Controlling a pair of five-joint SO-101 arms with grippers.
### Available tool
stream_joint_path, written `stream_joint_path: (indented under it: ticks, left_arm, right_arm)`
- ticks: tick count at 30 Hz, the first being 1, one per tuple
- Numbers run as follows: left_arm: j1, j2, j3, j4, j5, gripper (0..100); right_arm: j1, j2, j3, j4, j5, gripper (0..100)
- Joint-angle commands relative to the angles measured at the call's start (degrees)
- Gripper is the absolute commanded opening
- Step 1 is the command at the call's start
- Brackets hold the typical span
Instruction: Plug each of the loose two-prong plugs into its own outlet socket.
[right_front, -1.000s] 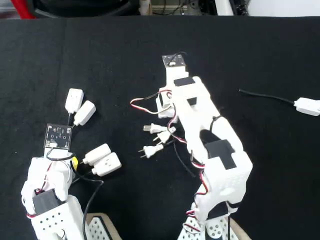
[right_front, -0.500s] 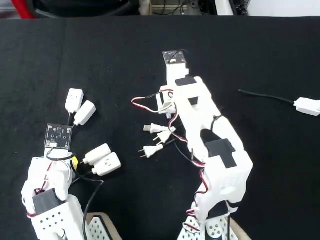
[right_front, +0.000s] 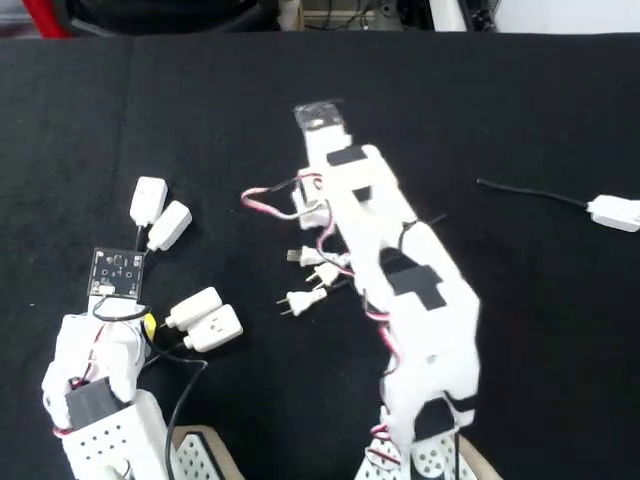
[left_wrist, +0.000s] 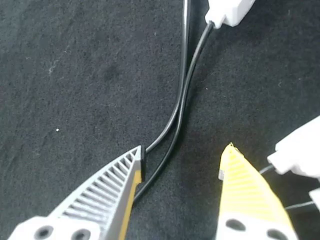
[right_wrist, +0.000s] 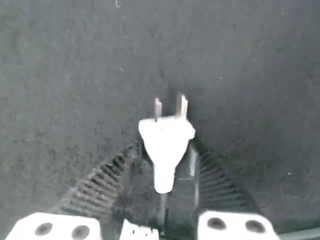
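Since 1 second before, my right arm (right_front: 400, 270) had swung toward the left side of the table (right_front: 540, 110) and a little farther out. Its white body now lay closer beside the 3 loose plugs (right_front: 300, 300). These plugs, the sockets and my left arm (right_front: 95, 390) had not moved.

My right pincer (right_wrist: 166, 146) was part open around 1 white two-prong plug (right_wrist: 166, 132), the prongs pointing away from me over the black cloth. My left pincer (left_wrist: 182, 152) stood apart, low over the cloth, with 2 black cords (left_wrist: 185, 100) running between its tips. I could not tell if a tip touched them.

The far pair of sockets (right_front: 148, 198) and the near pair of sockets (right_front: 213, 328) lay at the left, just beside my left arm. A stretch of bare cloth lay between the sockets and the loose plugs, and a wider one reached to the far edge. On the right, well apart, a white connector (right_front: 612, 212) with its cord lay near the table's edge.
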Motion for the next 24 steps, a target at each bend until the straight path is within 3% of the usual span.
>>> stream_joint_path:
  ticks: [1,7,11,18,24]
  left_arm:
    - [0.75,-0.62,1.10,0.00,-0.26,25]
    - [0.75,-0.62,1.10,0.00,-0.26,25]
    - [0.75,-0.62,1.10,0.00,-0.26,25]
    - [0.75,-0.62,1.10,-0.09,-0.26,25]
    - [0.75,-0.62,1.10,-1.05,-0.26,25]
  right_arm:
    - [-1.32,3.03,-2.68,1.85,0.79,15.5]
    - [-1.76,3.30,-3.30,2.02,0.88,14.6]
    - [0.44,3.21,-3.30,0.35,0.62,1.2]
    - [2.37,1.01,-2.15,0.18,0.79,1.2]
    - [2.11,-11.12,5.58,0.00,4.57,1.2]
